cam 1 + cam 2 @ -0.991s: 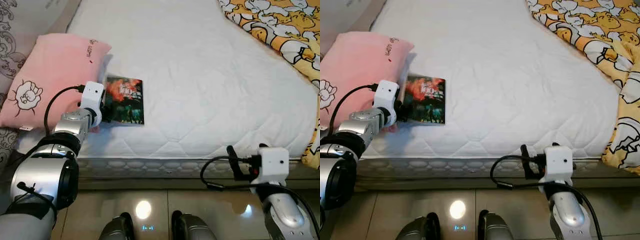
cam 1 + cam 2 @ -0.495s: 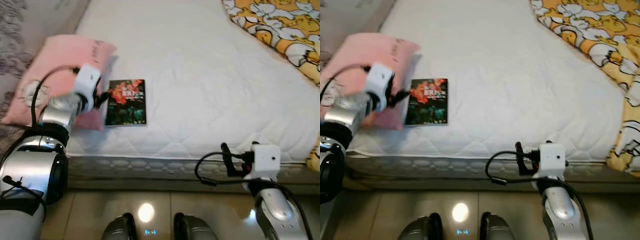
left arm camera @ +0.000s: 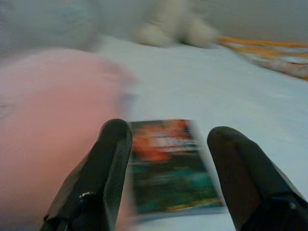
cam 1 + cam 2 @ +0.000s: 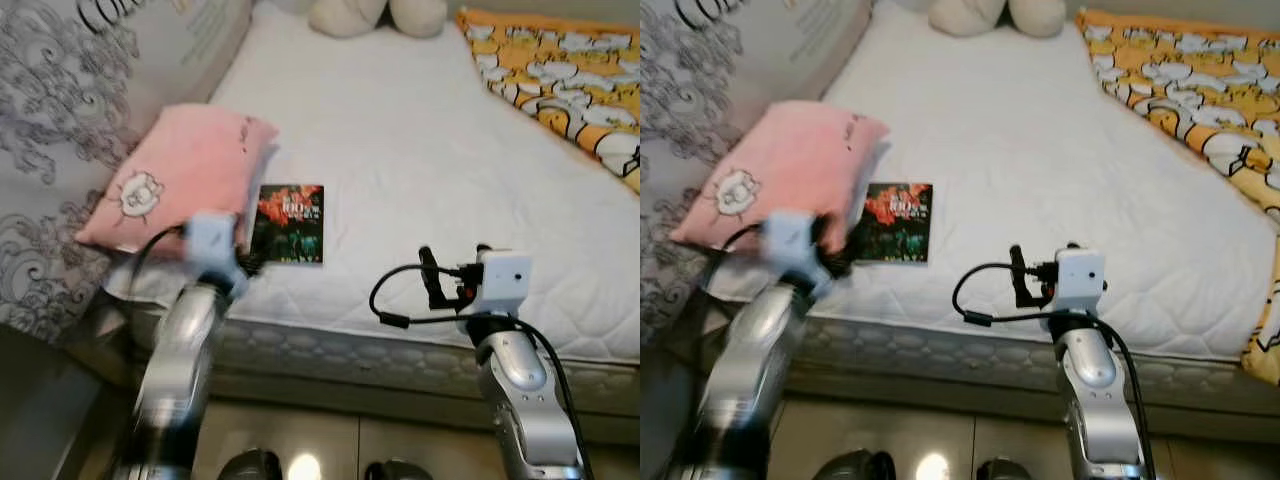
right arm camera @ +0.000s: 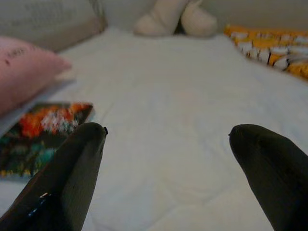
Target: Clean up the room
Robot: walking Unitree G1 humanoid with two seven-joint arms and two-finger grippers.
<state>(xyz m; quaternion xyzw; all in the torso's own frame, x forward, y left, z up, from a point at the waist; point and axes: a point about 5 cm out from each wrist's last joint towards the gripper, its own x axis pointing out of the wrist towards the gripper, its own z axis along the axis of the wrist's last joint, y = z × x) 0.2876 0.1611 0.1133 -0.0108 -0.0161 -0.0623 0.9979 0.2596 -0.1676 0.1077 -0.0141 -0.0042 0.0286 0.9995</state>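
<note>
Compared with a moment before, the left gripper (image 3: pixel 168 159) had let go of the pink pillow (image 4: pixel 180 175) and drawn back, jaws open, just short of the book (image 4: pixel 289 222). The book lay flat on the white mattress (image 4: pixel 430 160), touching the pillow's edge. The right gripper (image 5: pixel 168 159) hovered well to the right of the book, jaws open. A cream plush toy (image 4: pixel 985 14) and a yellow patterned blanket (image 4: pixel 1190 80) lay far beyond the book.
</note>
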